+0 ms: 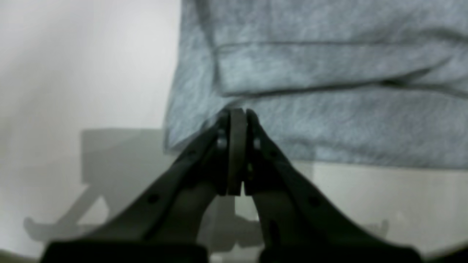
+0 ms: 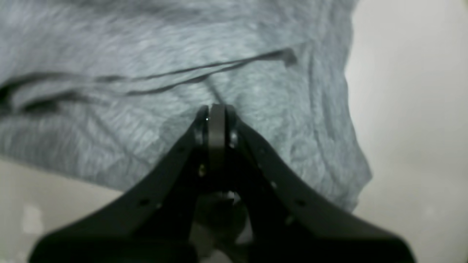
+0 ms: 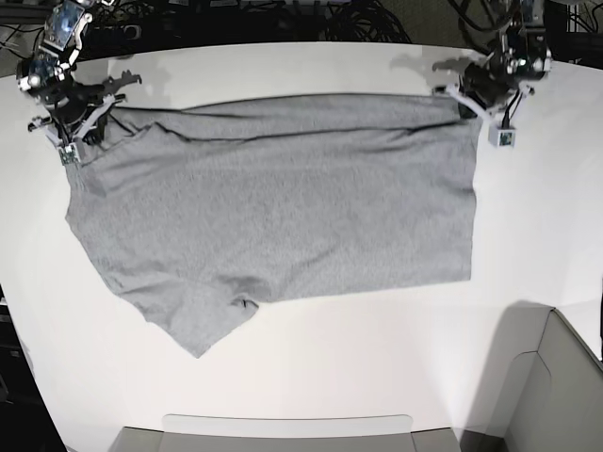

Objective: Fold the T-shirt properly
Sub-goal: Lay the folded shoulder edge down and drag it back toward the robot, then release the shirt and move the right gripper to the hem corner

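The heather-grey T-shirt [image 3: 283, 207] lies spread on the white table [image 3: 311, 358], far edge held up in my grippers, plain side up, with no lettering showing. One sleeve [image 3: 193, 320] points to the near left. My left gripper [image 3: 459, 99] is at the shirt's far right corner. In the left wrist view it [image 1: 237, 114] is shut, pinching the cloth [image 1: 329, 120] beside a folded hem. My right gripper [image 3: 97, 120] is at the far left corner. In the right wrist view it [image 2: 217, 109] is shut on the cloth [image 2: 109, 128], and creases run out from its tips.
A grey box [image 3: 556, 386] stands at the near right corner. A grey tray edge [image 3: 283, 435] runs along the near side. Dark cables [image 3: 311, 19] lie beyond the far table edge. Bare white table surrounds the shirt.
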Tool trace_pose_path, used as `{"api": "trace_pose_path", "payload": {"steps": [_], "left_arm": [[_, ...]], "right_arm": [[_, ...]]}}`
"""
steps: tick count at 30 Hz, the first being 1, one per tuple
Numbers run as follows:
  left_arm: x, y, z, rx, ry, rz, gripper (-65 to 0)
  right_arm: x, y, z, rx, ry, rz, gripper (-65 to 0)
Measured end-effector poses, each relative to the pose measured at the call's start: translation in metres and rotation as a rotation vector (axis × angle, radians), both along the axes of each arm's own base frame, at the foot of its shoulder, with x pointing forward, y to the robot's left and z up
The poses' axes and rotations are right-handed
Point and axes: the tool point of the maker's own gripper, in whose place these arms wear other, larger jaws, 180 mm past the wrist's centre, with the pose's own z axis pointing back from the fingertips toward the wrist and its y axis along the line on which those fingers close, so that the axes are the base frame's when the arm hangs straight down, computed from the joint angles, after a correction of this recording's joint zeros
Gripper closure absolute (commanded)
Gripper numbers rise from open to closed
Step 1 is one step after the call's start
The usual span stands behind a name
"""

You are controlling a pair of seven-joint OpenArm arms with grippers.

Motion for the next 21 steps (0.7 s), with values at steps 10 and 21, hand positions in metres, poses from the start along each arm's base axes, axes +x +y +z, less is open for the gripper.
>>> {"api": "trace_pose_path", "payload": {"steps": [10, 21], "left_arm": [[-0.029, 0.039, 0.025, 0.074, 0.078, -0.001, 0.0], [0.014, 0.051, 0.072, 0.134, -0.041, 0.019, 0.0]], "right_arm": [[-0.022, -0.032, 0.017, -0.148, 0.061, -0.169, 0.0], [0.042, -0.012, 0.110, -0.246, -0.238, -0.107, -0.1]]}}
